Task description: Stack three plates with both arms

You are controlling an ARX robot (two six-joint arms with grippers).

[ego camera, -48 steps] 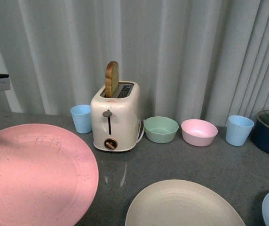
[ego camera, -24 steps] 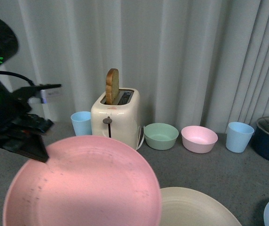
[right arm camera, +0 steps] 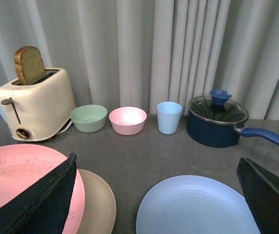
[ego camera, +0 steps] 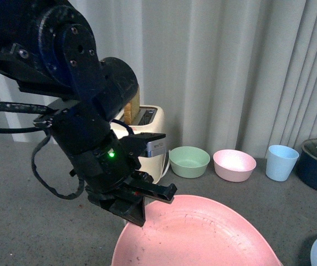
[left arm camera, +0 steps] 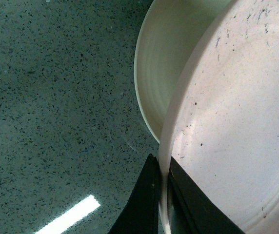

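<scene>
Rim of pink plate [ego camera: 203, 238], clamped by left end effector [ego camera: 136, 212], overhangs cream plate [left arm camera: 164, 63] (right end effector [right arm camera: 155, 161] spread).

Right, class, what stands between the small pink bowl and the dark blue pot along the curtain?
A light blue cup stands between the pink bowl and the pot. The right wrist view shows this plainly, and the front view agrees.

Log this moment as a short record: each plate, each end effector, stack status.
held: large round matte pink plate, rim pinched in the left end effector
below it: large round matte cream plate, on the speckled grey counter, partly covered
apart: large round matte light blue plate, flat on the counter
right end effector: open, empty
stack: not complete
</scene>
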